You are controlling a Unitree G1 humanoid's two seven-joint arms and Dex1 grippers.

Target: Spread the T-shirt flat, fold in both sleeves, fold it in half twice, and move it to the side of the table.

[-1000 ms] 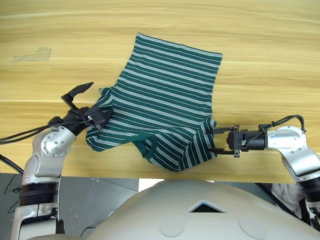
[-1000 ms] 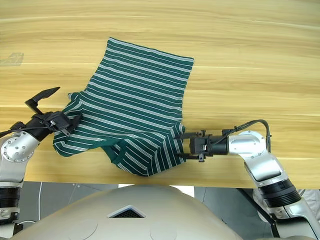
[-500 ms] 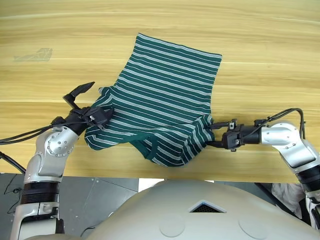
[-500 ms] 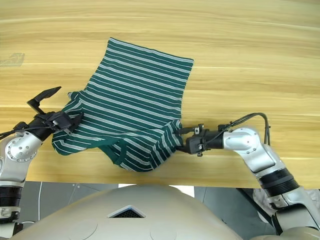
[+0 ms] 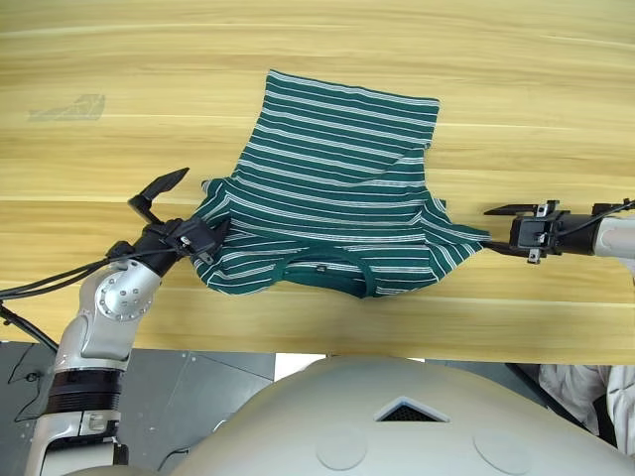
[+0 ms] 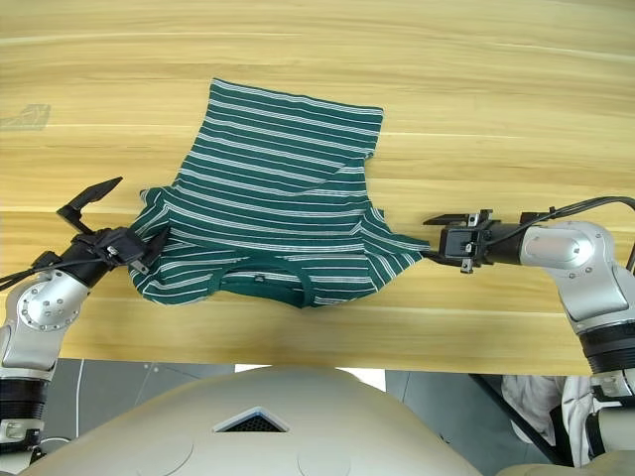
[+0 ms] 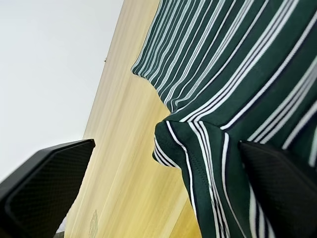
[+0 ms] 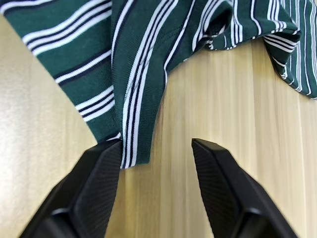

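Note:
A dark green T-shirt with white stripes lies on the wooden table, collar toward the front edge and hem at the far side. Its right sleeve is drawn out to the right in a creased point. My right gripper is open at that sleeve's tip, and in the right wrist view the hem rests against one finger. My left gripper is open at the left sleeve, one finger raised off the table. The bunched sleeve edge lies between its fingers.
The table's front edge runs just below the collar. Bare wood stretches to the left, right and far side of the shirt. A faint grey mark shows on the table at the far left.
My right gripper has pulled the right sleeve out to the right, flattening the bunched front of the shirt. My left gripper has stayed open at the left sleeve.

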